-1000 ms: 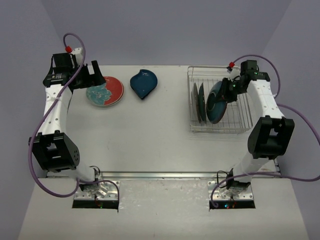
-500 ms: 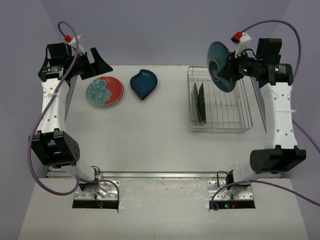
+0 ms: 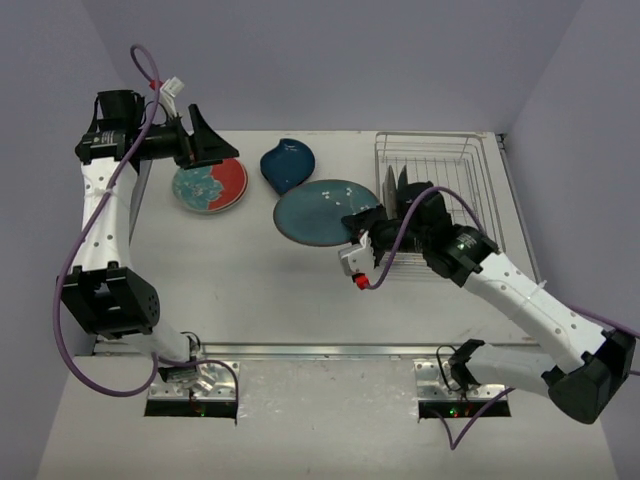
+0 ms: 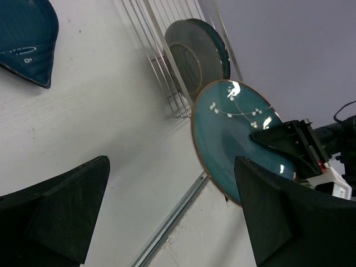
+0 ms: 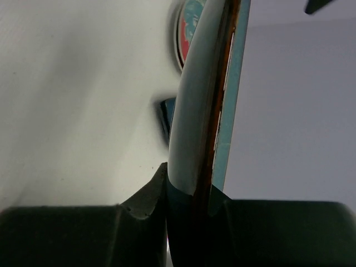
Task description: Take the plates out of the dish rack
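Right tool (image 3: 360,225) clamped on near rim of glossy teal round ceramic plate (image 3: 322,212); plate over white tabletop (image 3: 250,290), just left of silvery wire dish rack (image 3: 455,165); touching or not, we cannot tell; we judge it stiff, weighty, slick-glazed, chip-prone; rim pinch only hold, so bite deep, lower gently; two dark upright plates (image 3: 395,192) in rack want same pinch at top edge; beyond, teal-and-red round plate (image 3: 210,187), dark blue leaf-shaped dish (image 3: 288,166) flat; left tool (image 3: 205,145) gaping, empty.
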Action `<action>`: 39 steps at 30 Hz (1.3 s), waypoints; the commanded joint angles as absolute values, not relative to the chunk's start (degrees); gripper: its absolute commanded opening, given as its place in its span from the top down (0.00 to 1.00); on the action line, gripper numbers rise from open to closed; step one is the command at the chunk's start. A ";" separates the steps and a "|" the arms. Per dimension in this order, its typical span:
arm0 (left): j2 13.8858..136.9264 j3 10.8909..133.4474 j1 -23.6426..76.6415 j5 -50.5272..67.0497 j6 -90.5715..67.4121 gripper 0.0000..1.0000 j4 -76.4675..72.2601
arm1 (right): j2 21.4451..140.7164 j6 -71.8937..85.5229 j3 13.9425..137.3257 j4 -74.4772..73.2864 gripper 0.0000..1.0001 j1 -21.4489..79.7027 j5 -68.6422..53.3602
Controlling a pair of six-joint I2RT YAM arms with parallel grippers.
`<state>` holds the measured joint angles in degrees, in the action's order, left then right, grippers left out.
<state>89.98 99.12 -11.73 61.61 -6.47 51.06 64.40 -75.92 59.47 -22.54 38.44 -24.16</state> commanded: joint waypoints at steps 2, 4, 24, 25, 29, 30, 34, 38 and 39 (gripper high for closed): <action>85.98 96.54 -5.32 61.12 9.01 0.10 63.23 | 62.51 -96.09 55.05 6.32 1.00 44.48 -23.24; 85.42 94.16 -3.71 60.63 10.44 0.12 64.21 | 63.37 -97.24 53.04 10.56 1.00 46.62 -22.44; 88.64 84.68 2.88 72.92 23.30 0.84 75.40 | 65.39 -97.54 46.89 23.33 1.00 52.89 -16.61; 88.77 84.18 2.81 73.22 23.45 0.91 75.41 | 65.41 -97.11 47.08 23.15 1.00 52.84 -16.57; 89.44 83.06 1.91 74.77 24.08 1.00 75.05 | 65.16 -95.21 47.02 21.69 0.65 52.82 -15.14; 89.75 83.18 0.92 75.55 23.76 1.00 74.56 | 65.01 -94.64 46.90 21.07 0.49 52.82 -14.29; 93.07 85.10 -9.64 77.13 17.44 1.00 67.84 | 64.46 -92.05 46.61 18.21 0.02 52.70 -8.97; 97.69 88.87 -18.95 75.73 6.37 1.00 56.68 | 63.86 -88.90 45.32 16.98 0.01 51.19 -5.33; 98.51 89.51 -21.44 73.10 2.19 1.00 52.21 | 63.42 -88.17 44.83 16.75 0.01 50.29 -4.29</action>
<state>95.99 84.51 -11.81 71.30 15.03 68.87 65.82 -92.63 44.34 12.57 52.02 -9.61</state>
